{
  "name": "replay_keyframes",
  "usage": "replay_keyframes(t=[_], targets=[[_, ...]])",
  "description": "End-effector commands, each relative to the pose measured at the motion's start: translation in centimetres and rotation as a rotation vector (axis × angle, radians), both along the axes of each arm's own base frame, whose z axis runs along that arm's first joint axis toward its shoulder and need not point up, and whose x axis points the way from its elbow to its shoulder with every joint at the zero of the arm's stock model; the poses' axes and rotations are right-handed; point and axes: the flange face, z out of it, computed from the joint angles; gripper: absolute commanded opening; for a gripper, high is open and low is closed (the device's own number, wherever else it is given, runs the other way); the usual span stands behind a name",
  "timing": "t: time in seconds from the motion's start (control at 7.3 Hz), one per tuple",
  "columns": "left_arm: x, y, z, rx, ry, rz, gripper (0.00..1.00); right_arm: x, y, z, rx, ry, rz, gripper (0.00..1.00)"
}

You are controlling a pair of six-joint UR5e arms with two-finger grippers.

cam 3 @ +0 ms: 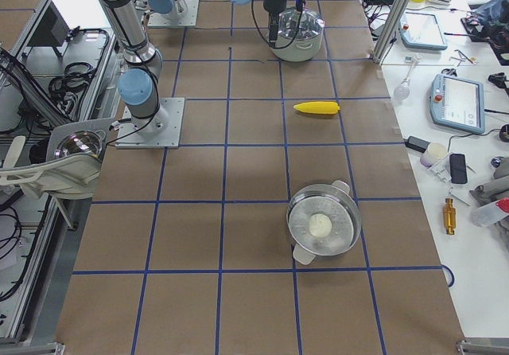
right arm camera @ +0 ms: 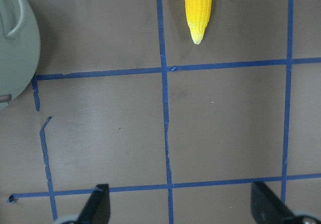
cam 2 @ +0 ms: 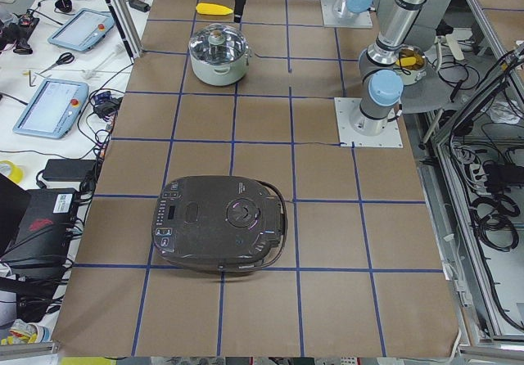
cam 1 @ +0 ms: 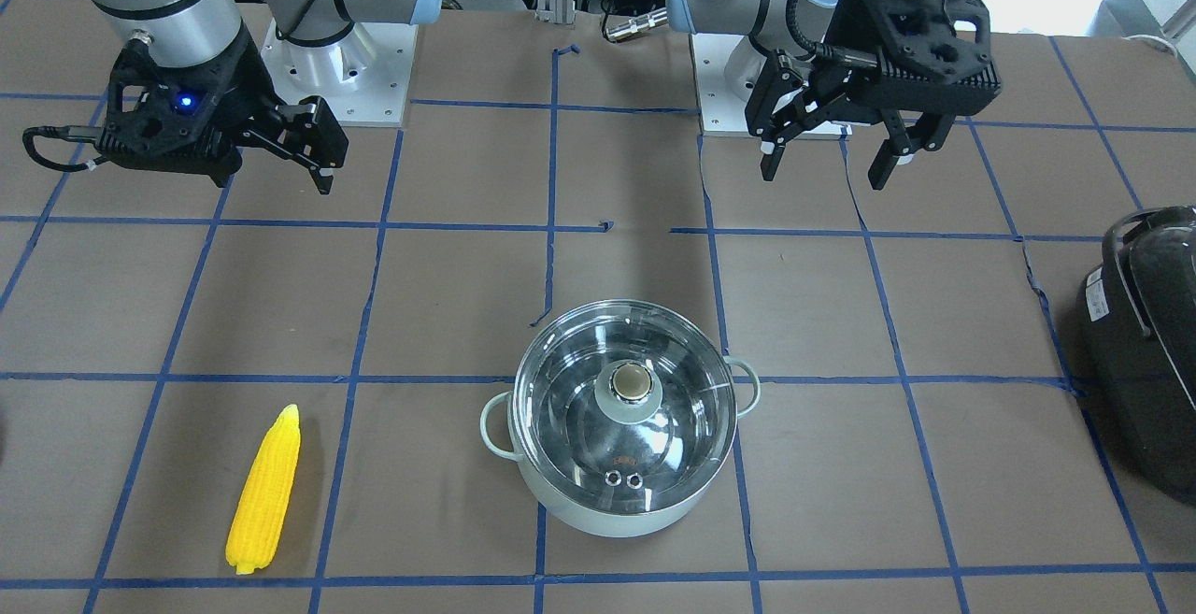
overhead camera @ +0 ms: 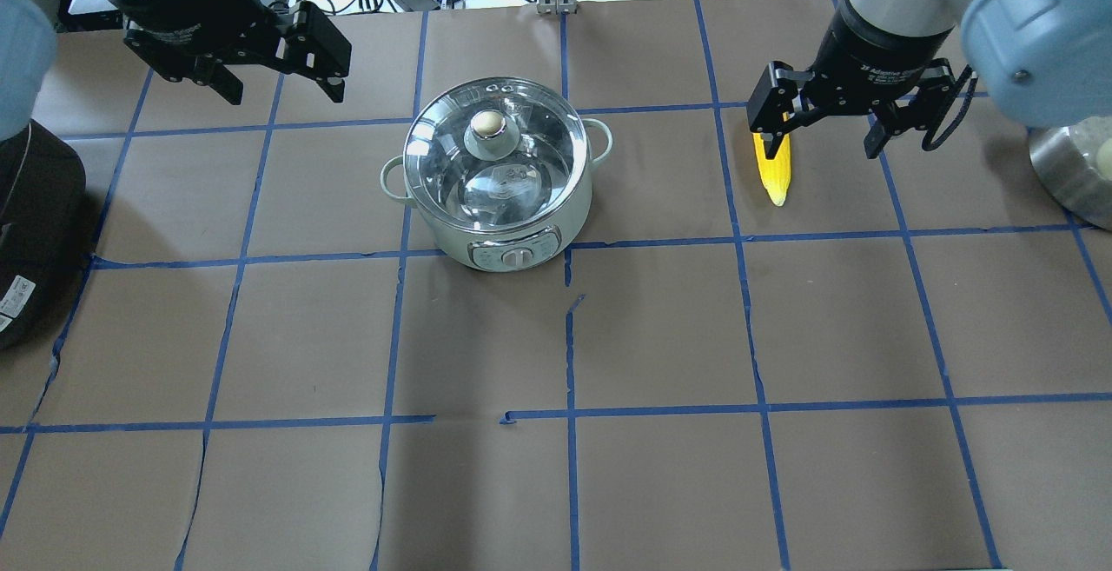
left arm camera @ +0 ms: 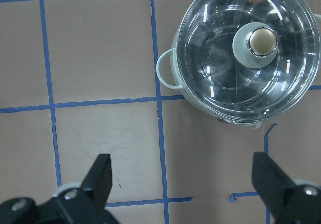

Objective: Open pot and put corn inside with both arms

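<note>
The mint-green pot stands mid-table with its glass lid on and the pale knob on top. It also shows in the overhead view and the left wrist view. The yellow corn lies flat on the table, apart from the pot, and shows in the overhead view and the right wrist view. My left gripper is open and empty, above the table beside the pot. My right gripper is open and empty, hovering near the corn.
A large black appliance sits on my left side of the table. A steel steamer pot stands towards my right end. Blue tape lines grid the brown table top. The arm bases are bolted at the robot's edge.
</note>
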Motion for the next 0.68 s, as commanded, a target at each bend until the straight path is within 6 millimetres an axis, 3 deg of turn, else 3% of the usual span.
replay_keyframes(t=[0.0, 0.55], targets=[[-0.01, 0.00, 0.11, -0.003, 0.002, -0.002, 1.00, -0.01, 0.11, 0.28, 0.010, -0.002, -0.001, 1.00], [-0.07, 0.01, -0.36, 0.007, 0.001, -0.001, 1.00, -0.06, 0.17, 0.34, 0.010, 0.003, 0.000, 1.00]])
